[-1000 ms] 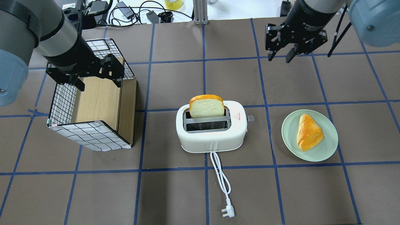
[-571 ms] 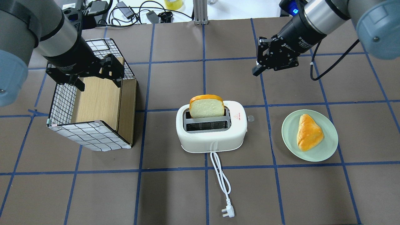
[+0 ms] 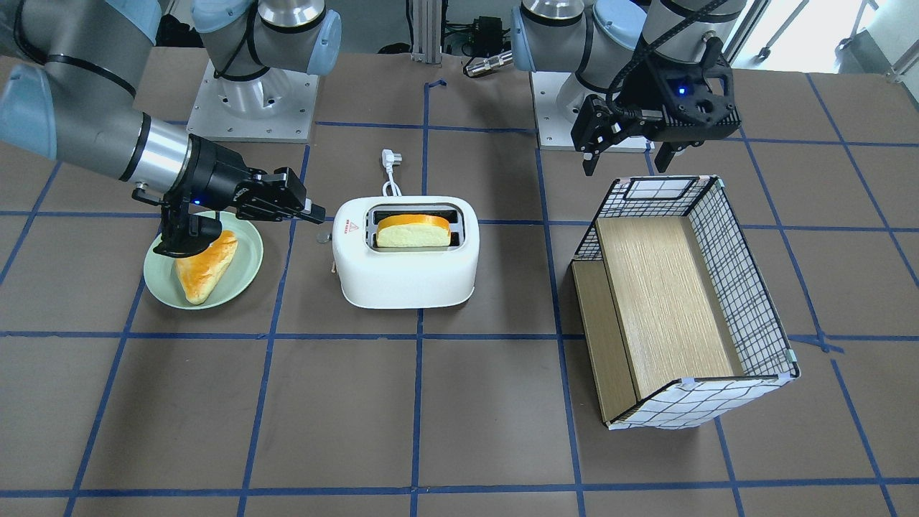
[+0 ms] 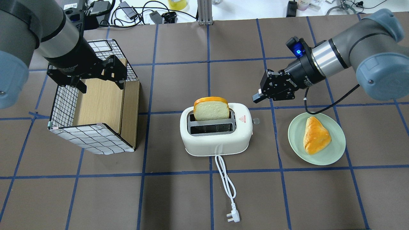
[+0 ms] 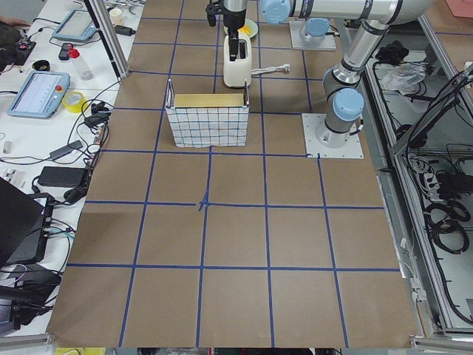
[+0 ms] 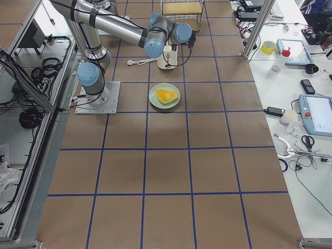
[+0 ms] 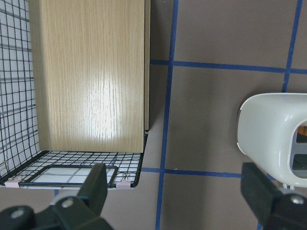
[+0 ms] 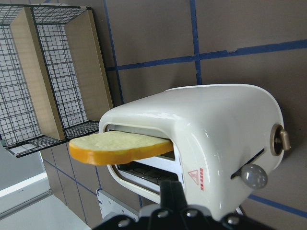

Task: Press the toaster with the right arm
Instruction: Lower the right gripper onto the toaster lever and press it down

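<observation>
The white two-slot toaster (image 4: 217,140) stands mid-table with a bread slice (image 4: 211,109) upright in its far slot. Its small lever knob (image 4: 255,121) sticks out of the right end. The right wrist view shows the toaster (image 8: 225,120) and the knob (image 8: 254,176) close up. My right gripper (image 4: 256,97) is shut and empty, hovering just beyond the toaster's right end, above and behind the lever and not touching it; it also shows in the front view (image 3: 314,211). My left gripper (image 4: 100,83) is open and empty over the checkered box (image 4: 92,137).
A green plate (image 4: 332,156) with a pastry (image 4: 315,134) lies right of the toaster, under the right arm. The toaster's white cord and plug (image 4: 231,215) trail toward the near edge. The checkered box stands to the left. Cables lie on the far bench.
My right arm swung from the far right corner down and left to the toaster's right end. Its fingers went from open to shut. The left arm stayed still.
</observation>
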Controlling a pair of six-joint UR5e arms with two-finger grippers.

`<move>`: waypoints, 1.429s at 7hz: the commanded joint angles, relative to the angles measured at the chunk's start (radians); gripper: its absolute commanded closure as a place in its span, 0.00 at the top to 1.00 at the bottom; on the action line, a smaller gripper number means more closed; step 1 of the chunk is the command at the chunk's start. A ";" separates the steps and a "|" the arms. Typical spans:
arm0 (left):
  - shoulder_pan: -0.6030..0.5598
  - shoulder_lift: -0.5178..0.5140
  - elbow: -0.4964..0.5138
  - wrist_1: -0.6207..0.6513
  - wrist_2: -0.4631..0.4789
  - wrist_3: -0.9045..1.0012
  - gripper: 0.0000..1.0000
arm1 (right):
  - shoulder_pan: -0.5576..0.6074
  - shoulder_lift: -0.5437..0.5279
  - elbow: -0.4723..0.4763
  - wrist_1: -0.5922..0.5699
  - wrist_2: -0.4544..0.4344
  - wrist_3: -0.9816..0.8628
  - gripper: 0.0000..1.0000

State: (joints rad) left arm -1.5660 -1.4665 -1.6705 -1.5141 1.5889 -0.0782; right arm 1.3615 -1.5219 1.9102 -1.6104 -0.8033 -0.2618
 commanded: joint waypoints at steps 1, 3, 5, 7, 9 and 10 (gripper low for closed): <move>0.000 0.000 0.000 0.000 -0.001 0.000 1.00 | -0.018 0.034 0.055 -0.060 -0.004 -0.011 0.00; 0.000 0.000 0.000 0.000 0.000 0.000 1.00 | -0.018 0.052 0.085 -0.074 -0.010 -0.016 0.00; 0.000 0.000 0.000 0.000 0.000 0.000 1.00 | -0.018 0.068 0.102 -0.075 -0.028 -0.016 0.00; 0.000 0.000 0.000 0.000 -0.001 0.000 1.00 | -0.018 0.078 0.109 -0.103 -0.094 -0.011 0.00; 0.000 0.000 0.000 0.000 0.000 0.000 1.00 | -0.016 0.112 0.130 -0.140 -0.085 -0.010 0.00; 0.000 0.000 0.000 0.000 -0.001 0.000 1.00 | -0.016 0.118 0.139 -0.158 -0.085 -0.010 0.00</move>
State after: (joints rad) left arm -1.5662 -1.4665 -1.6705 -1.5140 1.5887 -0.0782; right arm 1.3446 -1.4155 2.0375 -1.7455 -0.8890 -0.2721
